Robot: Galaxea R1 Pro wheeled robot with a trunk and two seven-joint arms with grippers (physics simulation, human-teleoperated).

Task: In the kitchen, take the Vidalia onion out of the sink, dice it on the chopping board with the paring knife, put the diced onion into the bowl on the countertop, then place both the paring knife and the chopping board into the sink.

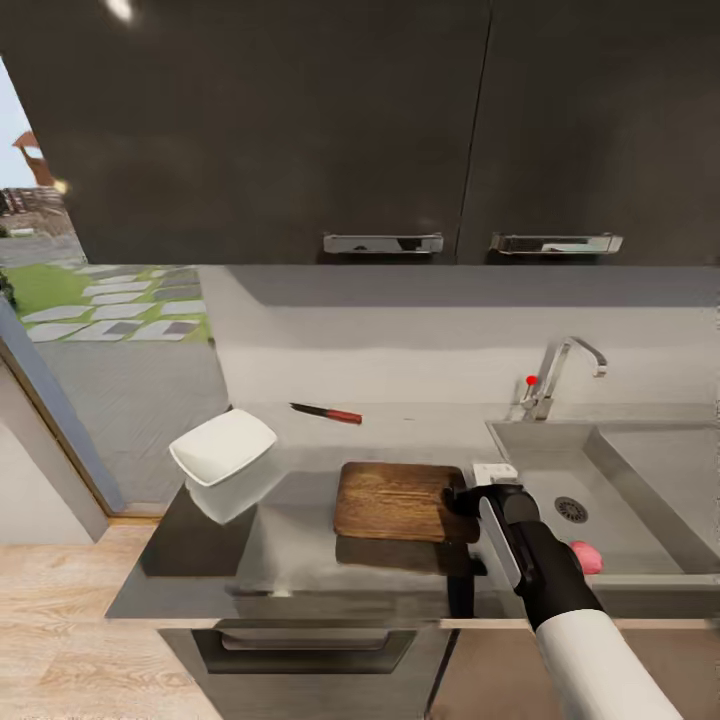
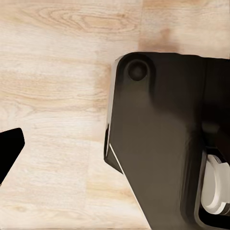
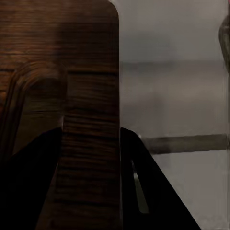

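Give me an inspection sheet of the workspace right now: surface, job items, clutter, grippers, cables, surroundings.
Surface: grey glossy countertop, sink set in at its right.
Job's things: chopping board flat beside the sink; paring knife behind it; white bowl at the left end; pink-red round thing in the sink, partly behind the arm, probably the onion.
Clutter: nothing seen.
Grippers: right gripper straddling the board's edge, fingers either side; contact unclear. Left: floor below.
Cables: nothing seen.
Surroundings: dark wall cabinets, tap, wooden floor.
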